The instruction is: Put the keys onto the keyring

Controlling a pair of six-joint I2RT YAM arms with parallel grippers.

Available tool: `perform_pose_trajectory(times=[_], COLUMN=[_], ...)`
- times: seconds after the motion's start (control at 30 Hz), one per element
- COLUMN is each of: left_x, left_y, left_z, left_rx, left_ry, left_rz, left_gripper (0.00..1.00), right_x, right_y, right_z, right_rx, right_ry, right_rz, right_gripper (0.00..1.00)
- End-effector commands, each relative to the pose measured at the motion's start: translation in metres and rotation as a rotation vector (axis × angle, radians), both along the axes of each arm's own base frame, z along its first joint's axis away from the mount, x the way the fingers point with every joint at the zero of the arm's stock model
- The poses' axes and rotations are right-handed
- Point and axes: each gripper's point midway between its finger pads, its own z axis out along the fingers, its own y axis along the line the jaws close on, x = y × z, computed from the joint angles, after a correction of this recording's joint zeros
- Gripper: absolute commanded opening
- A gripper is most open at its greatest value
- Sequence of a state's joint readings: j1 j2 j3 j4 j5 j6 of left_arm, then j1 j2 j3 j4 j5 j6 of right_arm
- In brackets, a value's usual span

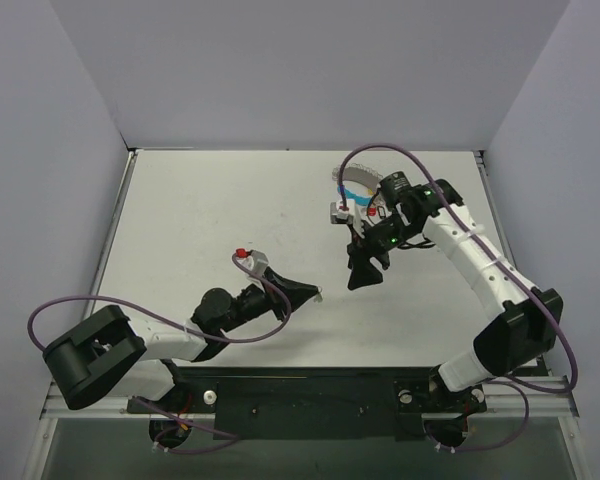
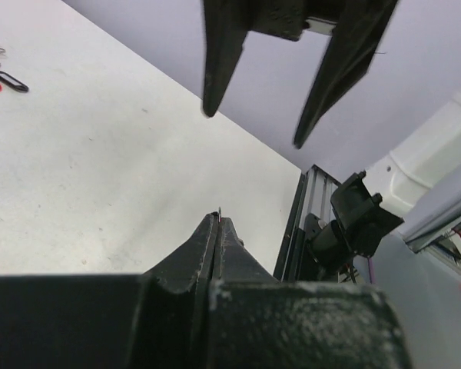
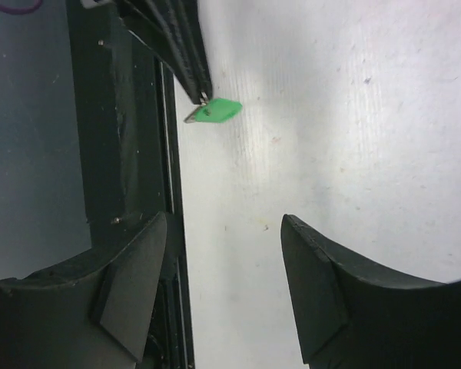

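Zeroing in on the gap between the two grippers, mid-table. On the left gripper (image 1: 314, 294): clamped fully together, nipping the green key (image 3: 217, 110) by its metal end, with the bright plastic head sticking out free past the tips. On the right gripper (image 3: 224, 223): spread wide and carrying nothing.

Seen from the right wrist, green key out ahead but off toward the left-hand finger of that view, clearly apart, no contact. Long axis lying nearly crosswise there, tilted a touch, metal end tucked at the black tips, head pointing out over the table (image 1: 200, 200). Probably calls for a small sideways shift before any closing on that head. Tiny thing, far smaller than either gripper, with a flat, roughly diamond-shaped head in vivid green; too small to make out in the top view.

And the keyring (image 1: 354, 186)? Lying at the far right of the table, just beyond the right gripper and partly covered by its wrist: silvery loop, light-blue stretch along one part, small tags (image 1: 340, 212) bunched at its near side. Much nearer the right gripper; well apart from the left gripper and its key. So, by the look of it, a pass or a long carry wanted before any threading. Also a red cable plug on the left gripper's wrist camera, not a key.
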State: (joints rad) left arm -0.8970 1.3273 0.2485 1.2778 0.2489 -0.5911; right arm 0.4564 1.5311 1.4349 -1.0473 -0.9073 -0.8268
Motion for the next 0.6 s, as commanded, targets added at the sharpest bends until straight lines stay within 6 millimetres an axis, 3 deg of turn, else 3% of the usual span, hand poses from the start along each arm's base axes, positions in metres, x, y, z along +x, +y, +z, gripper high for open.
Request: perform_pose_trajectory(times=[0.0, 0.17, 0.33, 0.47, 0.57], left_x=[-0.002, 0.005, 0.002, 0.0, -0.001], left_y=[0.024, 0.024, 0.027, 0.028, 0.029], left_z=[0.113, 0.166, 0.202, 0.215, 0.224], left_rx=[-0.376, -0.494, -0.568, -0.589, -0.604], left_ry=[-0.213, -0.273, -0.328, -0.359, -0.38], left_rz=[0.076, 0.098, 0.096, 0.092, 0.094], left_gripper=[0.0, 0.0, 0.0, 0.0, 0.0], right_x=[-0.008, -0.003, 0.006, 0.026, 0.03], right_y=[0.011, 0.027, 0.031, 0.029, 0.032], right_z=[0.063, 0.101, 0.112, 0.138, 0.162], right_rx=[0.217, 0.335, 0.355, 0.406, 0.464], right_ry=[-0.161, -0.179, -0.159, -0.12, -0.081], right_rz=[0.072, 0.054, -0.024, -0.15, -0.186], right_gripper=[0.57, 0.55, 0.51, 0.51, 0.51])
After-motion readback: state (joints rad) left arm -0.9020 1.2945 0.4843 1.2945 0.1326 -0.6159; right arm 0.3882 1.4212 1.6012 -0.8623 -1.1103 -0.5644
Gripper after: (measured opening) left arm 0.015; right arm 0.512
